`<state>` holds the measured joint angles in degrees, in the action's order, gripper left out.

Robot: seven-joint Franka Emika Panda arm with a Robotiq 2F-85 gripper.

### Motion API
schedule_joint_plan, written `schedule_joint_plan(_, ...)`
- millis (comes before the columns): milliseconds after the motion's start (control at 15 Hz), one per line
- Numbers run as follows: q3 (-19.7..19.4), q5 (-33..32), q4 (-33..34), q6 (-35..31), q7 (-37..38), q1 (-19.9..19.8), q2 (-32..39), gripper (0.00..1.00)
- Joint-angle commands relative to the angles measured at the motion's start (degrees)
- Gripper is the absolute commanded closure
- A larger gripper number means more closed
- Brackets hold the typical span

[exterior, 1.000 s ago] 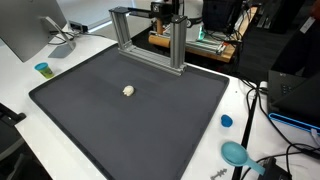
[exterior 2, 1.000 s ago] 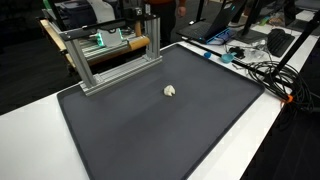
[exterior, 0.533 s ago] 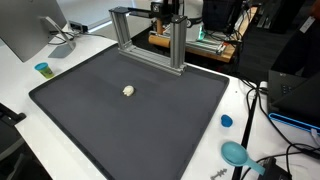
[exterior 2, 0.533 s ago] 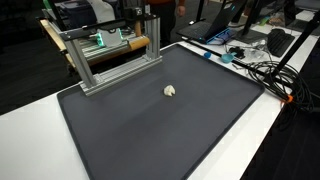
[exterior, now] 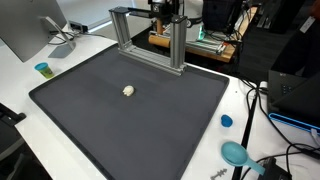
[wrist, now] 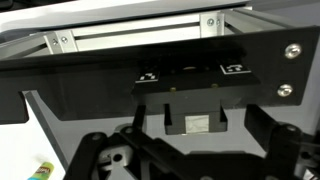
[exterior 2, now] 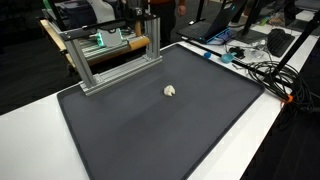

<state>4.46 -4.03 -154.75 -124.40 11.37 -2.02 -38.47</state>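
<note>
Lump (exterior: 128,90) well inside mat (exterior: 150,130) edges

Wrist view: gripper (wrist: 190,160) dark and blurred at 6 o'clock, base cut off by the bottom edge. Yellow-green thing (wrist: 40,171) at 7 o'clock, clipped by the edge, can't tell what it is. In an exterior view, dark shape (exterior: 165,8) at 12 o'clock behind the frame (exterior: 150,35), cut by the top edge, unclear. Lump (exterior: 128,90) near centre, too small to identify. Monitor (exterior: 25,30) at 10 o'clock, cropped. Teal thing (exterior: 235,153) at 5 o'clock, unclear. Mat (exterior 2: 150,130) cut off at 6 o'clock in both exterior views.
</note>
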Motion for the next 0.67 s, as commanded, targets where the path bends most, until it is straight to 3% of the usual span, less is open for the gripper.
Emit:
schedule_joint_plan(0,-1.2,0.3,-0.1,-0.5,-3.1,0.6,0.3,0.0)
schedule_joint_plan(467,-1.6,0.8,-1.3,-0.3,-4.4,1.0,-1.0,0.13)
schedule_joint_plan(600,-1.6,0.8,-1.6,-0.1,-4.3,1.0,-1.4,0.13)
